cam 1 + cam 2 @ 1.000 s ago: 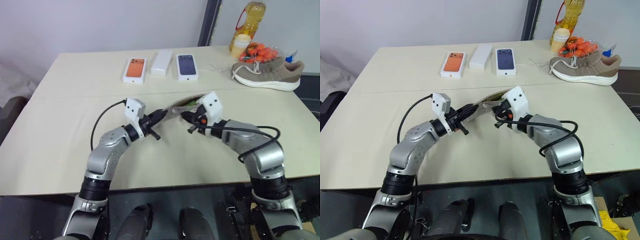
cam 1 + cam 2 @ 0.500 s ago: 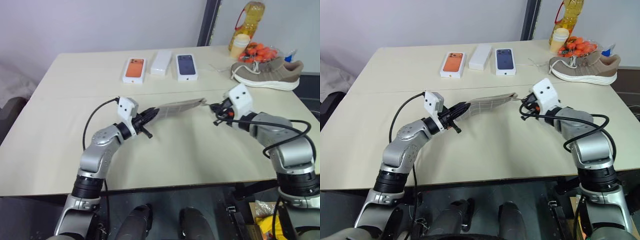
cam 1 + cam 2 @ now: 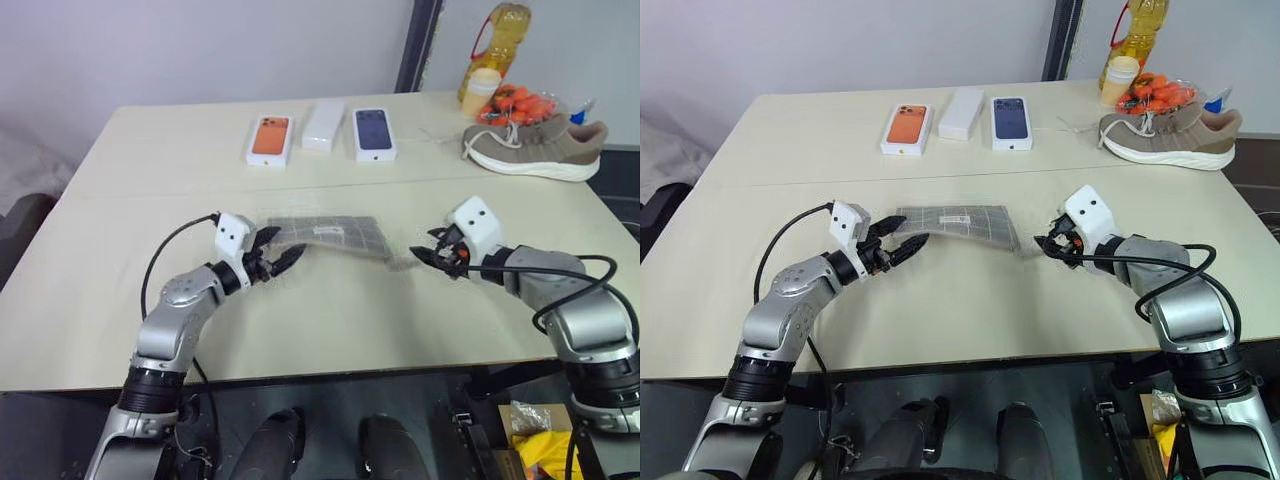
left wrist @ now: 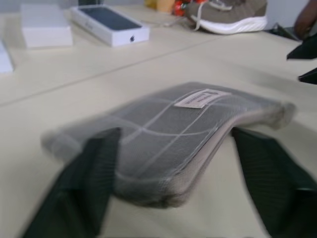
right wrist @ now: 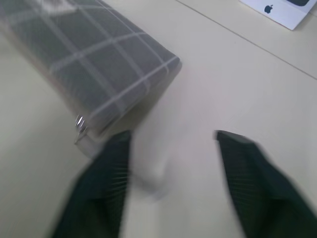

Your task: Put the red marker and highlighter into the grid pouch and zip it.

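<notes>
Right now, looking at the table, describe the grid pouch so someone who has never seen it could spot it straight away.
On the beige table, look in front of the three phone boxes lined up at the far edge. The grid pouch lies flat there between the two robot hands: grey fabric with white grid lines and a small white label, soft where the boxes are rigid.

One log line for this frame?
grid pouch flat on table | left gripper open, released | right gripper open

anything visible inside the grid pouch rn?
No. The grid pouch lies flat on the table, apparently closed, between both open grippers. Its grey fabric hides the contents, so the marker and highlighter can't be confirmed inside.
</notes>
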`<state>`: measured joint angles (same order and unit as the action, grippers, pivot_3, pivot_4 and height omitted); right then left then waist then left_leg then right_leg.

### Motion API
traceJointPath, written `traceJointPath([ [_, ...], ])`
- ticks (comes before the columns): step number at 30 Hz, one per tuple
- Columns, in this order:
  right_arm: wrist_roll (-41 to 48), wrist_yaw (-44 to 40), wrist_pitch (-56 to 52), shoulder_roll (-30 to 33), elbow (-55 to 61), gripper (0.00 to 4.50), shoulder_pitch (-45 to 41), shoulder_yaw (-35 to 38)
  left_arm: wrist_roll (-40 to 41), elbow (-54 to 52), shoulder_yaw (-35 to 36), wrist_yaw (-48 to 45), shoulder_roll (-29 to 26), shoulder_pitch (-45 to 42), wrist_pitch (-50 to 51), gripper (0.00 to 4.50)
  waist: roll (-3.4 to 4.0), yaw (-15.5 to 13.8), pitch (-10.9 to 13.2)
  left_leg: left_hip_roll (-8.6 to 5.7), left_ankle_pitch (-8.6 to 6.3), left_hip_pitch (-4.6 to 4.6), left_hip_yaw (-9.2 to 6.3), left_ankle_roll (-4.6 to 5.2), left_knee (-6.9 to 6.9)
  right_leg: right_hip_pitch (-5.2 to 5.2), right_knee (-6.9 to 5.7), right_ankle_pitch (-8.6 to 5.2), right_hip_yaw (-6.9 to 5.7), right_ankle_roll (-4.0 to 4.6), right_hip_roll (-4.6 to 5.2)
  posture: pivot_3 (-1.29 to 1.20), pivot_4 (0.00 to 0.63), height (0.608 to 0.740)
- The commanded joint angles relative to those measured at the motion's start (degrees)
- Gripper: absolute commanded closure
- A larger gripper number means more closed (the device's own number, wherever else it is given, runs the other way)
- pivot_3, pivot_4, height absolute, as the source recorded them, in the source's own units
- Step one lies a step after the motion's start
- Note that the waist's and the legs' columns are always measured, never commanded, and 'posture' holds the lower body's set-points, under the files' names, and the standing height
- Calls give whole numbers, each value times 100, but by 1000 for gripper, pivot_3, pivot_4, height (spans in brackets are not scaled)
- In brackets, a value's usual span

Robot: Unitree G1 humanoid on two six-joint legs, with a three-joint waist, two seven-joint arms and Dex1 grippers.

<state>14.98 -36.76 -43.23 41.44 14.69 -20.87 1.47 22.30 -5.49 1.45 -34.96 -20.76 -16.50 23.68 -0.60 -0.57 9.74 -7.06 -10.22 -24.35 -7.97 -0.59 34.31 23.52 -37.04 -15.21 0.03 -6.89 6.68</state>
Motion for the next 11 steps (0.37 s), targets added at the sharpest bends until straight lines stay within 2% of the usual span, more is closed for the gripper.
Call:
traceJointPath([
  [1,244,-168,378,-41,228,1656,173,399,142,-438,406,181,-198,436,243,608,0,4,0,0,0,0,0,0,-3,3,0,0,0,0,0,0,150,740],
  [11,558,-411,970,-282,-212,1656,465,641,-58,-629,1055,498,-606,1336,-6,608,1,-11,1,1,-1,2,0,0,-2,-2,3,-9,0,15,4,0,150,740],
])
